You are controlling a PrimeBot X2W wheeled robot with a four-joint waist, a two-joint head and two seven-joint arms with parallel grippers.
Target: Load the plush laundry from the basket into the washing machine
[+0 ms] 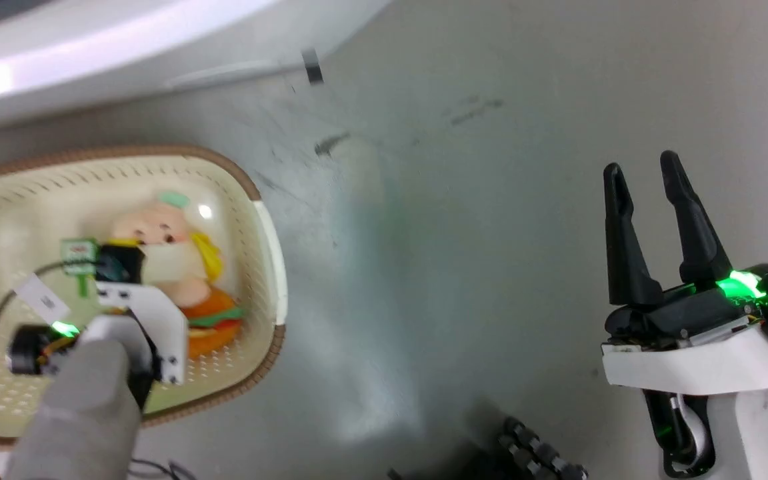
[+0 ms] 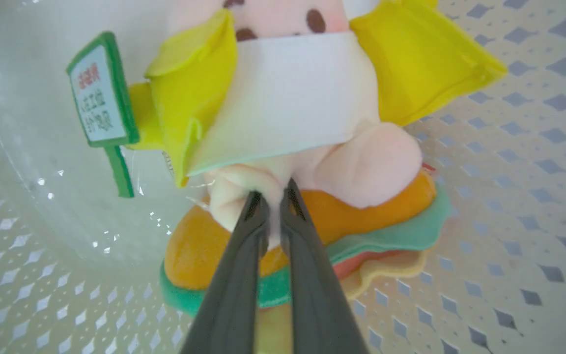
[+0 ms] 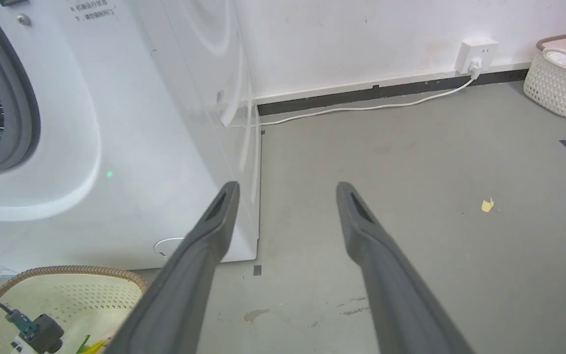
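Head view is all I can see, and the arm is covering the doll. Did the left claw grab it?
Observer: Yes. The left wrist view shows the left gripper shut on a pale fold of the plush laundry, just above its orange bun.
Operator: Is it out yet?
Observer: No, the perforated floor of the basket lies all around it; whether it is lifted, I cannot tell.
Operator: Where's the washer's hole?
Observer: The right wrist view shows the washing machine, with its grey-ringed port at that view's left edge.
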